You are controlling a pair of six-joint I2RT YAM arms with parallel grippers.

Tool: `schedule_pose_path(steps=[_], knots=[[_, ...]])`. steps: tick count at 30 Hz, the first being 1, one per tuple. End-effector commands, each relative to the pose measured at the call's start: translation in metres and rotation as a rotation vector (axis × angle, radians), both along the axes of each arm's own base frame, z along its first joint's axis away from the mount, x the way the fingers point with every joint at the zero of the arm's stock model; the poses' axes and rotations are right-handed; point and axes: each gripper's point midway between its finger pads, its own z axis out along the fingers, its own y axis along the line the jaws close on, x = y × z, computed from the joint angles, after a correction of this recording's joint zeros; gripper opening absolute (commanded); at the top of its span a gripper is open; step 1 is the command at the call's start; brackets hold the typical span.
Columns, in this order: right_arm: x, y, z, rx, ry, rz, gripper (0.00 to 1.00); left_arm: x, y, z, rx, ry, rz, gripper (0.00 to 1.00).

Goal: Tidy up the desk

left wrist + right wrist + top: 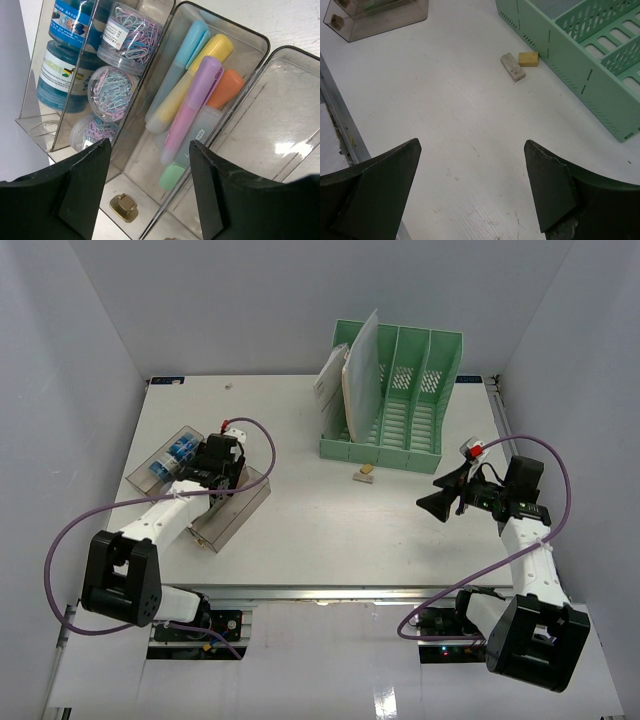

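1. On the near left of the large white flat rectangular surface: a clear stepped plastic compartment tray. It holds pastel highlighter pens, round clear tubs of pastel paper clips and blue-labelled tubs.
2. Left hand: released, fingers spread, nothing between them. It hovers directly above the tray's pen compartment.
3. Right hand: released, fingers wide, empty. It is above bare surface at the right and points left towards the middle.
4. Surface: smooth and lightly scuffed, with a metal rail along the near edge. Judged rigid and fixed, so not a thing to lift. Organizing it means moving the loose items on it. It lies beneath both hands, and neither touches it.
5. Loose items, mid-surface: one grey-white oblong eraser and one yellow block eraser, side by side. They lie just beside the near wall of the green four-slot plastic file rack, which has paper sheets in its left slots. Both lie ahead of the right hand, to its left and slightly farther away.
6. Handling, judged: the erasers are small, light, firm and grippy. They lie low on a smooth surface and are likely to skid if nudged. Take each across its long sides from above, one at a time. The rack wall leaves little finger room beside the yellow one.
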Motion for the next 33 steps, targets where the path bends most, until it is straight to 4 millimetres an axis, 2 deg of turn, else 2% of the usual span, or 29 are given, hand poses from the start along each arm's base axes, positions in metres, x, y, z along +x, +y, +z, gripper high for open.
schedule_pose_path(steps=[1, 4, 8, 10, 12, 15, 18, 19, 22, 24, 27, 29, 33], knots=[[-0.002, 0.003, 0.013, 0.000, -0.050, 0.062, 0.90, 0.001, 0.001, 0.019, -0.029, -0.061, 0.015, 0.76], [-0.009, 0.009, 0.010, -0.006, -0.065, 0.113, 0.90, 0.005, -0.012, 0.040, -0.118, -0.092, 0.006, 0.77], [-0.011, 0.022, -0.007, -0.138, -0.090, 0.178, 0.90, -0.001, -0.069, 0.073, -0.437, -0.124, -0.144, 0.88], [-0.006, 0.029, -0.015, -0.235, -0.139, 0.201, 0.90, -0.015, -0.107, 0.091, -0.623, -0.126, -0.287, 0.91], [0.001, 0.035, -0.022, -0.339, -0.216, 0.219, 0.90, -0.032, -0.135, 0.099, -0.768, -0.127, -0.413, 0.95], [0.009, 0.048, -0.032, -0.448, -0.306, 0.271, 0.90, -0.059, -0.165, 0.110, -0.924, -0.135, -0.591, 0.98], [0.029, 0.063, -0.029, -0.483, -0.294, 0.287, 0.90, -0.080, -0.167, 0.096, -0.961, -0.125, -0.617, 0.98], [0.034, 0.072, -0.040, -0.504, -0.241, 0.307, 0.90, -0.082, -0.165, 0.092, -0.956, -0.136, -0.610, 0.98], [0.050, 0.094, -0.052, -0.544, -0.152, 0.335, 0.95, -0.091, -0.160, 0.082, -0.950, -0.169, -0.604, 0.98], [0.064, 0.105, -0.056, -0.576, -0.124, 0.323, 0.99, -0.095, -0.156, 0.091, -0.951, -0.217, -0.604, 0.98], [0.078, 0.114, -0.079, -0.638, -0.048, 0.292, 0.88, -0.096, -0.151, 0.103, -0.946, -0.286, -0.594, 0.98], [0.086, 0.113, -0.094, -0.677, -0.007, 0.264, 0.84, -0.095, -0.146, 0.104, -0.934, -0.313, -0.574, 0.98], [0.100, 0.112, -0.101, -0.699, -0.002, 0.212, 0.83, -0.093, -0.141, 0.107, -0.917, -0.339, -0.554, 0.98]])
